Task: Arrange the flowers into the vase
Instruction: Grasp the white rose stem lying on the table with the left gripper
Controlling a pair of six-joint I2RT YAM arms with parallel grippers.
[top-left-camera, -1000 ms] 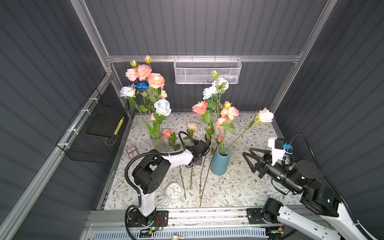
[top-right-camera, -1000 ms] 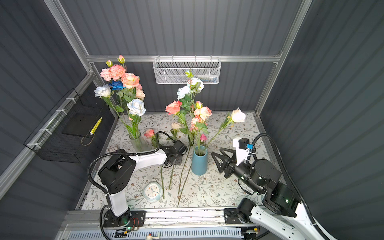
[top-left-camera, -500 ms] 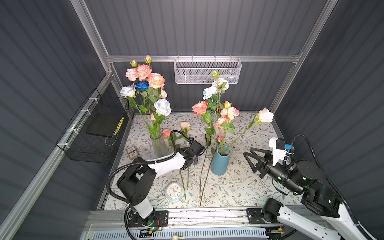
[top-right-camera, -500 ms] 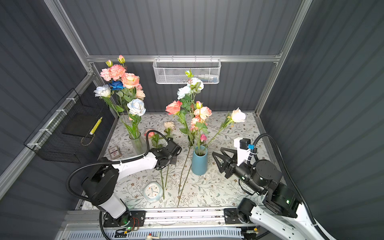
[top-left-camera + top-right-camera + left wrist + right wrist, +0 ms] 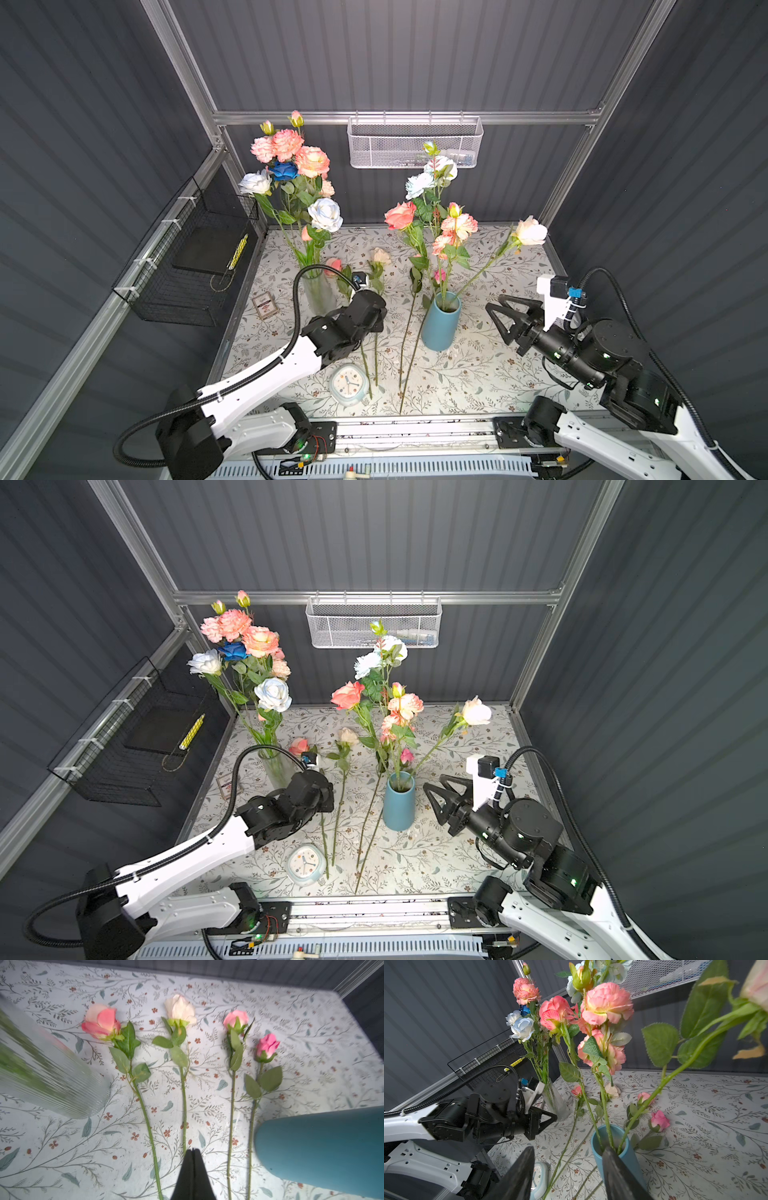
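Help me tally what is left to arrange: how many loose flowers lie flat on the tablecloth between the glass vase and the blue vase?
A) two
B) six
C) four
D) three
C: the left wrist view shows four separate stems lying side by side on the tablecloth: a coral rose, a cream rose, a pink rose and a deeper pink bud.
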